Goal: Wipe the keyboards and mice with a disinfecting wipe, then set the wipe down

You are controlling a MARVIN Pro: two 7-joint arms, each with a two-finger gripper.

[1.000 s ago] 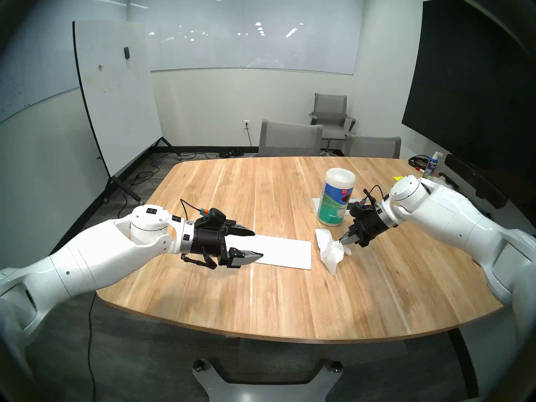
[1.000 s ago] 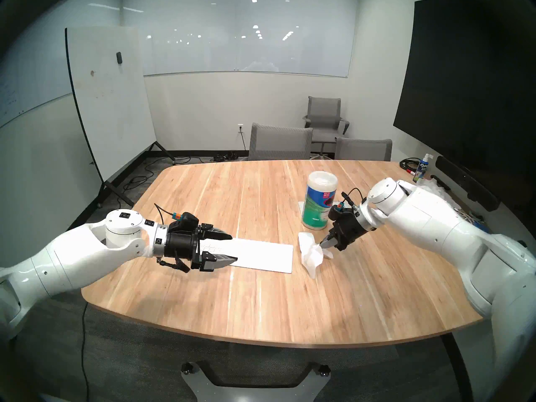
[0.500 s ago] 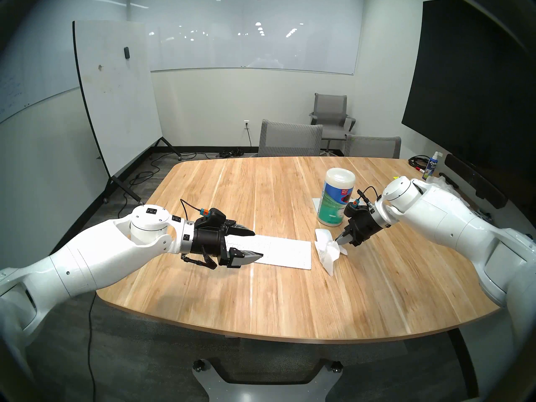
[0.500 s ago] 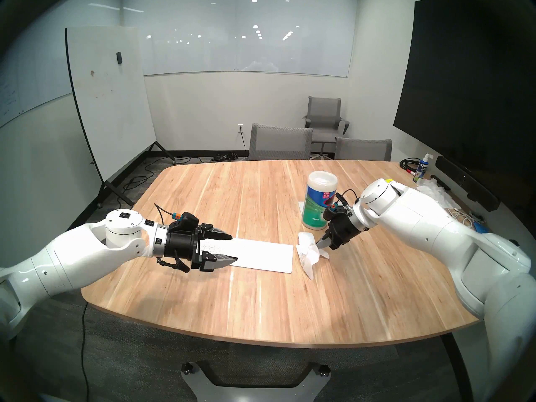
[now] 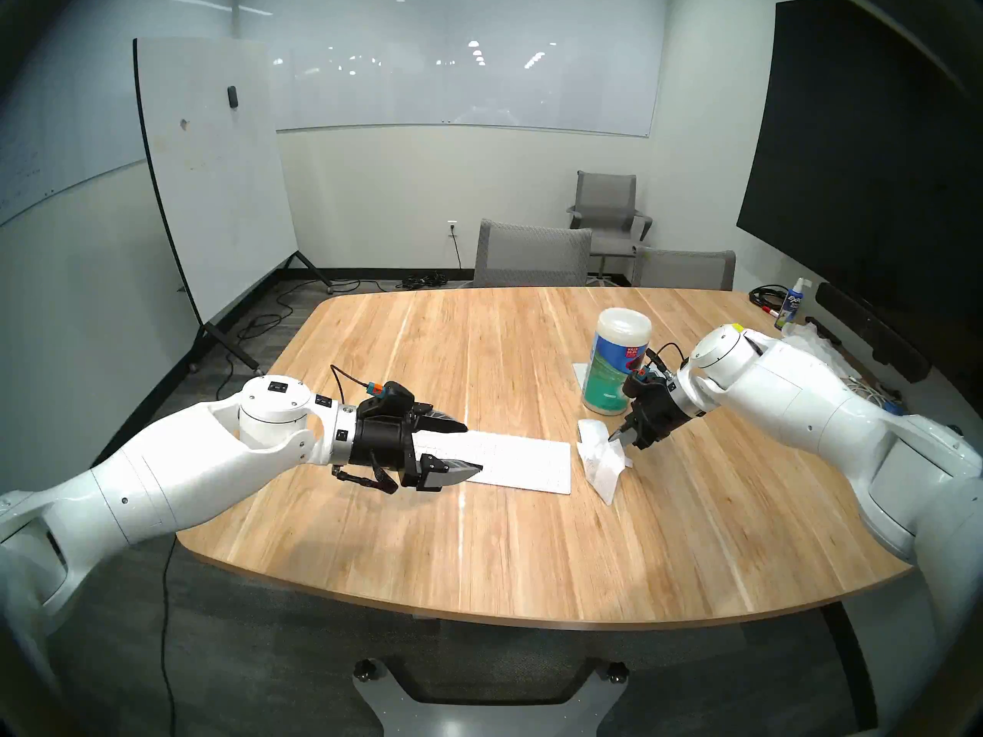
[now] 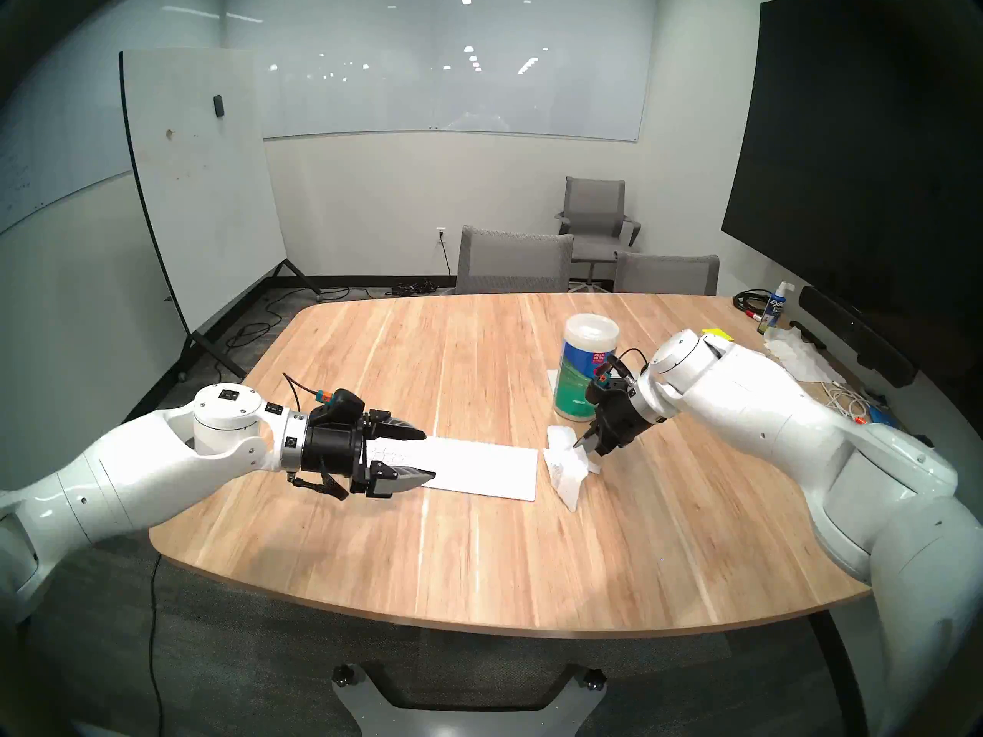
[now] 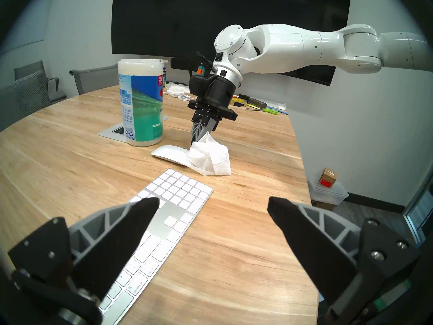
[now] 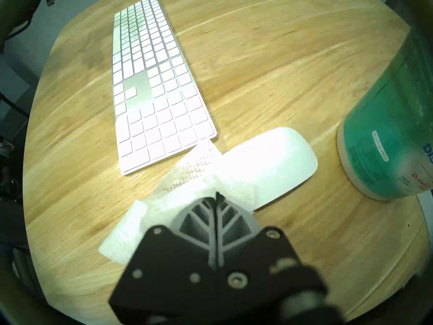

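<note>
On the wooden bench [image 5: 478,550], the right pincer [image 7: 203,132], clenched on the wipe [image 7: 209,158], rubs the mouse [image 7: 168,152]; next comes covering its far end, while the left pincer [image 7: 212,206] gapes empty over the keyboard [image 7: 173,195].

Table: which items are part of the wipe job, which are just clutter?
Part of the job:
- keyboard
- mouse, partly under the wipe
- wipe, pinched in the shut right gripper

Lying about:
- wipes canister
- spray bottle, far right
- loose crumpled tissues
- scissors and tape roll
- coiled white cable
</note>
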